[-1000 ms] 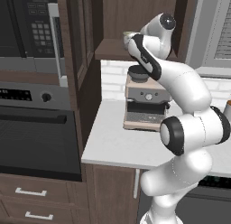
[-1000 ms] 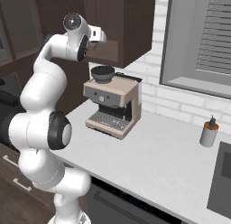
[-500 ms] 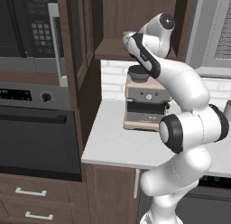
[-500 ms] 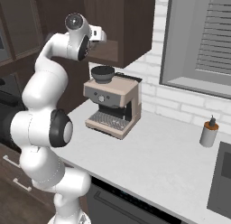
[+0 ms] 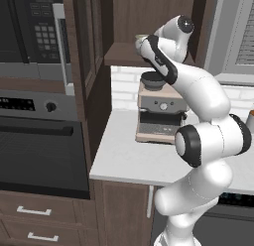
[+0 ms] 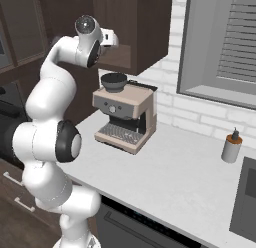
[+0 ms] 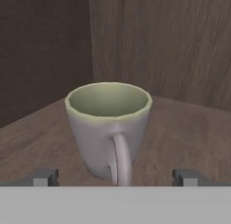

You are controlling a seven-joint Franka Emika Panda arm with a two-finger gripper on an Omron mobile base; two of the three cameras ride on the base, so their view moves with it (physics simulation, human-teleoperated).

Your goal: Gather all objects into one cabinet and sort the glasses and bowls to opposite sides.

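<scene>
The white Franka arm reaches up and forward into the dark brown wooden open-fronted cabinet (image 5: 149, 22) mounted above the counter. In the left base view the wrist sits at the front edge of the cabinet's shelf board (image 5: 121, 55), above the coffee machine.

In the hand view, a small cream handled mug (image 7: 108, 128) stands upright on the wooden shelf board (image 7: 189, 133), in the corner where two wood-grain cabinet walls meet. The mug's handle (image 7: 121, 161) faces the camera. The gripper (image 7: 115, 178) is spread wide: one grey fingertip (image 7: 44, 178) shows at the lower left and the other at the lower right, well apart, with the mug between them but farther along the shelf. Neither fingertip touches the mug. In the left base view a pale rim of the same mug (image 5: 141, 38) shows just left of the wrist.

Below the cabinet, a beige espresso machine (image 6: 124, 117) with a dark front panel stands on the light grey countertop (image 6: 190, 177) against the white brick wall. Its own wide, dark grey bean hopper sits on top of the machine, below the cabinet shelf.

To the right on the counter, near the window, stands a small white bottle with a brown top (image 6: 231, 147). To the left, a tall dark unit holds a built-in oven (image 5: 37, 141) and a microwave (image 5: 30, 31).
</scene>
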